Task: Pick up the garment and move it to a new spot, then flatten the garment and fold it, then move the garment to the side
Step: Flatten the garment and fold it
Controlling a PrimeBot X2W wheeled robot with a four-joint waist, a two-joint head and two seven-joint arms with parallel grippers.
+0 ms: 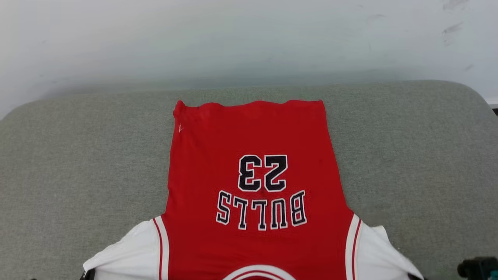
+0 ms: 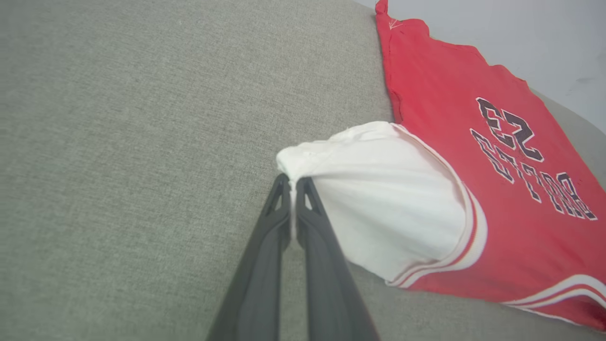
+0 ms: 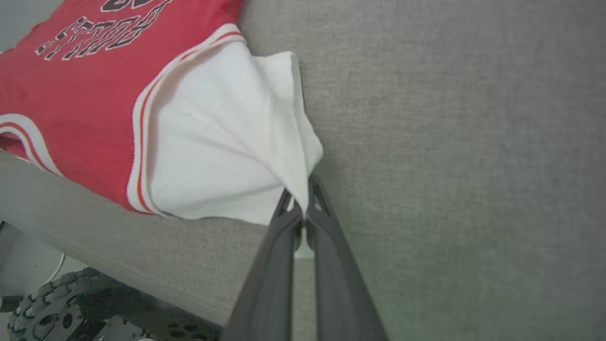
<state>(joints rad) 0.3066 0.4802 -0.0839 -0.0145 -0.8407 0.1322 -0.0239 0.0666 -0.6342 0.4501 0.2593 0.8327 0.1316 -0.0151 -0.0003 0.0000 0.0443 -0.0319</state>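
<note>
Red jersey garment [image 1: 253, 132] flat on grey woven cushion [image 1: 78, 155]; L pincer [image 2: 293, 182] & R pincer [image 3: 301, 194] each clenched on a white sleeve.

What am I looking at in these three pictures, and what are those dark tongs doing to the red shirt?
They are three cameras on one two-armed robot. The head camera looks down on a red Bulls 23 jersey spread flat on a grey cloth-covered table, collar toward the robot. The other two cameras sit on the wrists, looking along each arm's two dark fingers. The left gripper is shut, pinching the tip of one white sleeve; the right gripper is shut on the other white sleeve. Each sleeve's cloth draws to a point at the pinch.
</note>
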